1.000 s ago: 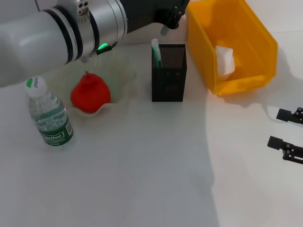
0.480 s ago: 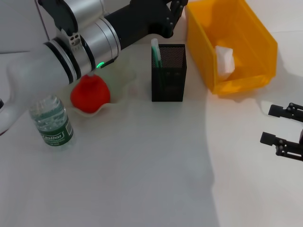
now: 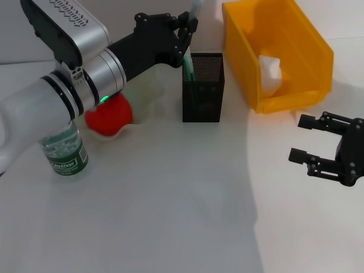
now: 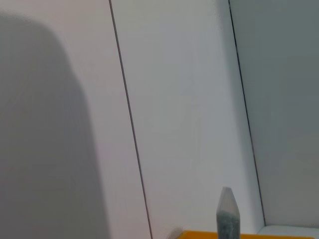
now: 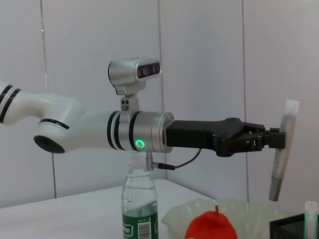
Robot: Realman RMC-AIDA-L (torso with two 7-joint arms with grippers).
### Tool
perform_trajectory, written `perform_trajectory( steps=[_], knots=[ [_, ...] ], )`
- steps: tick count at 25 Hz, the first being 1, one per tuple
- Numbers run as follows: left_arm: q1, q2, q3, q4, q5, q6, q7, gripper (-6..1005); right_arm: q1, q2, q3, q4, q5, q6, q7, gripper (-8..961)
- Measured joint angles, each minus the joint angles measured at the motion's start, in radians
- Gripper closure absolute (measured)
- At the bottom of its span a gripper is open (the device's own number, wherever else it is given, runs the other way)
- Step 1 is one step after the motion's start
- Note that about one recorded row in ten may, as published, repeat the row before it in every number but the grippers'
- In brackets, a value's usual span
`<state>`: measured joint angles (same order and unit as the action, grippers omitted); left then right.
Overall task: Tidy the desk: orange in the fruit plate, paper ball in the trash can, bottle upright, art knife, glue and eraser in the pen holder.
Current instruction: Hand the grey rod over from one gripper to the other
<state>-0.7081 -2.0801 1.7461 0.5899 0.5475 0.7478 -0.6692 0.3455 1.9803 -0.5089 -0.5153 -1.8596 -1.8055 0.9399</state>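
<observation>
White desk; left gripper (image 3: 190, 25) clamped on knife (image 5: 281, 149) above holder (image 3: 203, 86); next, lower in. Right gripper (image 3: 318, 142) agape, empty.

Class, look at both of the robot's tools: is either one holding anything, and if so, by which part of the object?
The left tool grips a slim grey stick, probably the art knife, around its middle, above the pen holder. The right tool is open and holds nothing.

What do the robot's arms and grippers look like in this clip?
The left arm is glossy white, then silver with black rings and a green indicator light, ending in a black left gripper. A thin cable loops under its wrist. The right gripper is matte black with angular fingers.
</observation>
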Motion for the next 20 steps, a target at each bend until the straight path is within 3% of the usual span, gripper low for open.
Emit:
perform_trajectory(
  steps=[2,12,17,20],
  knots=[
    [0.000,0.000,-0.012,-0.049,-0.013,0.052,0.005,875,0.011,0.004,0.000,0.000,-0.006,0.001,0.004,243],
    [0.017,0.001,-0.016,-0.051,-0.011,0.200,0.008,876,0.021,0.015,0.012,-0.001,-0.016,0.015,0.013,243],
    [0.068,0.011,-0.021,-0.042,-0.009,0.283,-0.036,876,0.014,0.022,0.145,0.013,0.080,0.013,0.035,243],
    [0.117,0.023,-0.026,-0.042,-0.004,0.357,-0.076,875,0.009,0.046,0.229,0.025,0.192,0.009,0.035,246]
  ],
)
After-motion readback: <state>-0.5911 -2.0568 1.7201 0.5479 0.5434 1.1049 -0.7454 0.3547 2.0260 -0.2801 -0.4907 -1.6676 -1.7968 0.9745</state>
